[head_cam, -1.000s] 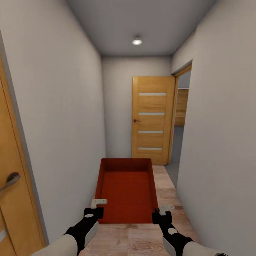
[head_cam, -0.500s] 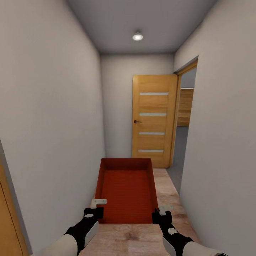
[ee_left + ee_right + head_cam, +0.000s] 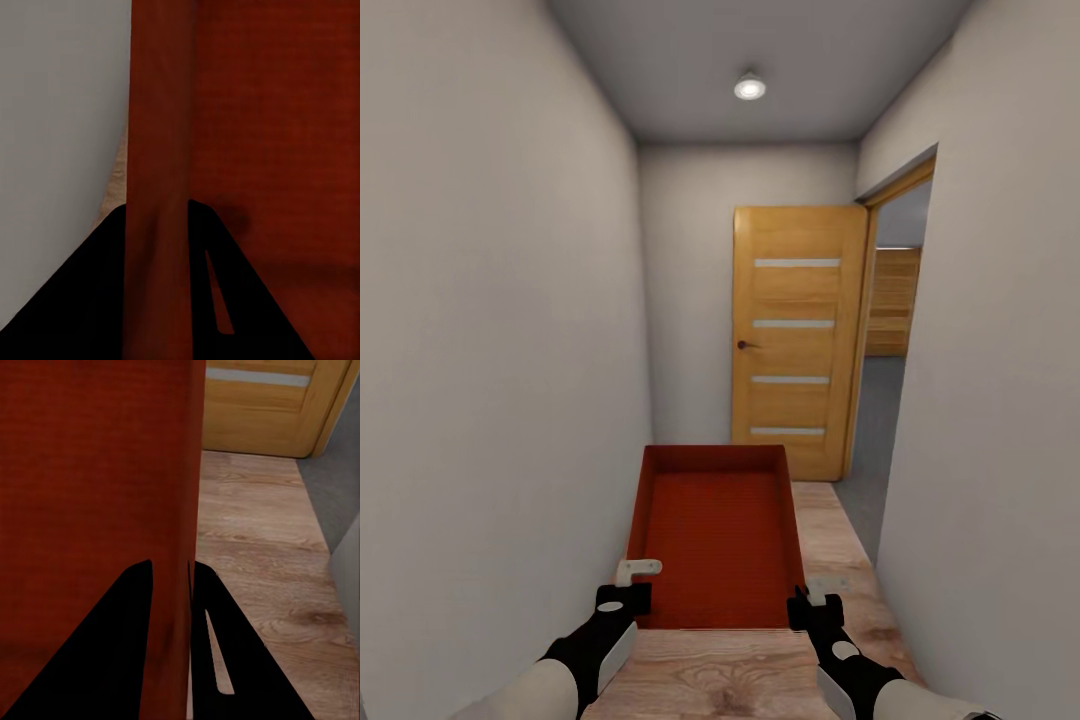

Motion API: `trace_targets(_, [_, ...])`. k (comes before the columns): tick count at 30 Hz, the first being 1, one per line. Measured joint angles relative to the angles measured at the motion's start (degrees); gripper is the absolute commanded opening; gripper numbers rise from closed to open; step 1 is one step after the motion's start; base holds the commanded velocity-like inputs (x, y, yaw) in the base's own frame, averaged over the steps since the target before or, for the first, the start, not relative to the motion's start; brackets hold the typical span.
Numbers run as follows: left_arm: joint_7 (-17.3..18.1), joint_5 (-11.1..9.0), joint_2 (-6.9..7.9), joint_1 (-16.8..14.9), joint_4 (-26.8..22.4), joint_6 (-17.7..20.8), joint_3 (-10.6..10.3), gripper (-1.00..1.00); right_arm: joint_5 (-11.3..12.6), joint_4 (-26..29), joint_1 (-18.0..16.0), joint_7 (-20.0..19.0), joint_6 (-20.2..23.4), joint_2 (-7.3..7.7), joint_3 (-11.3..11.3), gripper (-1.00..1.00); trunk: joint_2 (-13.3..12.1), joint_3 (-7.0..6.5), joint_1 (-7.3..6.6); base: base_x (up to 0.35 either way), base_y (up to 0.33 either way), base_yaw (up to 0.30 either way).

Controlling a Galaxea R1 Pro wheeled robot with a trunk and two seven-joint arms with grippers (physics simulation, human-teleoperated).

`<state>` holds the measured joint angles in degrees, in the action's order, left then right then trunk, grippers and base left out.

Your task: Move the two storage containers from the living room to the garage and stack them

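**Bin carried down a narrow hallway**

Pale walls point(image 3: 510, 350) flank a wood-plank floor point(image 3: 830, 530). An open wooden door point(image 3: 797, 340) stands ahead beside a doorway onto grey flooring. The orange-red storage container point(image 3: 715, 540) hangs level before the robot. The left gripper point(image 3: 628, 585) clamps its left wall, the right gripper point(image 3: 815, 597) its right wall.

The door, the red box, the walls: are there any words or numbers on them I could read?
None. The door has four pale stripes and a small handle, no writing. The red box, gripped on its side walls by the left gripper and the right gripper, is plain. The walls and the ceiling light carry no letters, numbers or signs.
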<state>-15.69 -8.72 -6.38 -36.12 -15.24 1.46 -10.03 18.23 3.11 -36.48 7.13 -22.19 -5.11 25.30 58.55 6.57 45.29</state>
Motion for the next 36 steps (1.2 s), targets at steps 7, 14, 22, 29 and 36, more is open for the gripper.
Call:
trace_targets(7, [0.0,0.0,0.0,0.0,0.0,0.0,0.0,-1.0,0.0,0.0,0.0,0.0,0.0,0.0,0.0,-1.0,0.0,0.0,0.0,0.323,0.0,0.0])
trace_targets(14, [0.0,0.01,0.0,0.0,0.0,0.0,0.01,-1.0,0.0,0.0,0.0,0.0,0.0,0.0,0.0,-1.0,0.0,0.0,0.0,0.323,0.0,0.0])
trace_targets(22, [0.0,0.01,0.0,0.0,-0.02,0.03,0.0,-1.0,-0.01,0.0,0.0,0.0,0.01,0.0,-0.02,-1.0,0.0,0.0,0.0,0.323,0.0,0.0])
trace_targets(29, [0.0,0.0,0.01,0.0,-0.11,0.07,-0.02,-1.0,0.0,0.05,0.0,0.01,0.03,0.0,-0.05,-1.0,0.01,0.0,0.0,0.323,0.0,0.0])
trace_targets(36, [0.0,0.01,0.01,0.0,-0.11,0.08,-0.01,-1.0,-0.01,0.05,0.0,0.01,0.03,0.0,-0.05,-1.0,0.01,0.0,0.0,0.323,0.0,0.0])
